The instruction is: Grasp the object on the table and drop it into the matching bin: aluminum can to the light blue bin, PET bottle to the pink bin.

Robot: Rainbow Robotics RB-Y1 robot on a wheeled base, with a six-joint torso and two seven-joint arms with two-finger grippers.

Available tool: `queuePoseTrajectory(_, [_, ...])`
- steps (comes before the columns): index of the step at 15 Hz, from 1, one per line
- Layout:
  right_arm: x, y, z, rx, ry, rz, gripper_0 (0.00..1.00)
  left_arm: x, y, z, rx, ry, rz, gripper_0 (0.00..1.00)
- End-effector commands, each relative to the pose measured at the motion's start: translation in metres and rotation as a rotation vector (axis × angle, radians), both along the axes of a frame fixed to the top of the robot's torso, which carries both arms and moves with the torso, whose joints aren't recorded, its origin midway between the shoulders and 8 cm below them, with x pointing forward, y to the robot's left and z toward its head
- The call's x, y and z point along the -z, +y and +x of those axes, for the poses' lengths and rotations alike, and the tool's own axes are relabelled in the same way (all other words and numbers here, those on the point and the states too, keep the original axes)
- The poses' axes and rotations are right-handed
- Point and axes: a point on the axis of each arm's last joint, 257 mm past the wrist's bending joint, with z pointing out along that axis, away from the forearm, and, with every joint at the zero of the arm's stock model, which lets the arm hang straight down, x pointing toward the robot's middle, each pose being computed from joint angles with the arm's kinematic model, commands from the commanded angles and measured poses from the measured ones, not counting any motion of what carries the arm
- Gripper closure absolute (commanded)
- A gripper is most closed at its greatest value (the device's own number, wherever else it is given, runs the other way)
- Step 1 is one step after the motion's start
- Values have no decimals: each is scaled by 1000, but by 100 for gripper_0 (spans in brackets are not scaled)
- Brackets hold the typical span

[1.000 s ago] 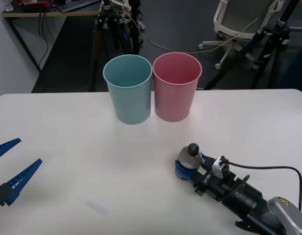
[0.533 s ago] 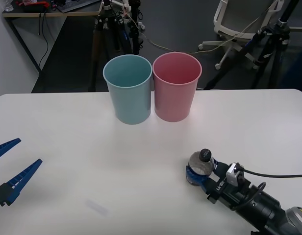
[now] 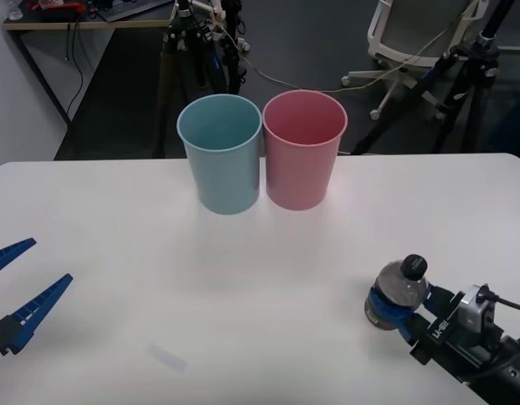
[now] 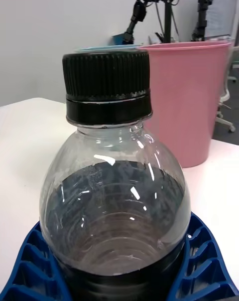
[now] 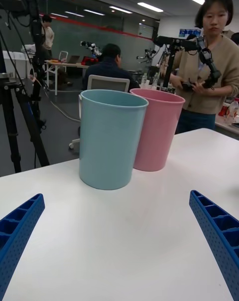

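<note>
The right gripper (image 3: 385,305), near the table's (image 3: 116,219) front right corner, has its blue ribbed fingers (image 4: 30,261) closed around the lower body of the upright PET bottle (image 3: 398,292). The pink bin (image 3: 304,150) and light blue bin (image 3: 221,153) stand touching near the far edge. The left gripper (image 3: 15,291) waits wide open and empty by the left edge. The bottle likely is light, smooth and crushable; the low, label-band hold suits it.
</note>
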Motion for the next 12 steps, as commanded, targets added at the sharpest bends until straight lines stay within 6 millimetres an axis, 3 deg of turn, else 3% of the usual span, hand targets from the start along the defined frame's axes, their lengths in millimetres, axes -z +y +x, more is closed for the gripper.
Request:
queuePoseTrajectory(1, [-33, -17, -4, 52, 9, -3, 100, 0, 0, 0, 0, 0, 0, 0])
queuePoseTrajectory(5, [-86, -26, -2, 58, 4, 9, 100, 0, 0, 0, 0, 0, 0, 0])
queuePoseTrajectory(12, [-182, -13, 13, -9, -13, 2, 100, 0, 0, 0, 0, 0, 0, 0])
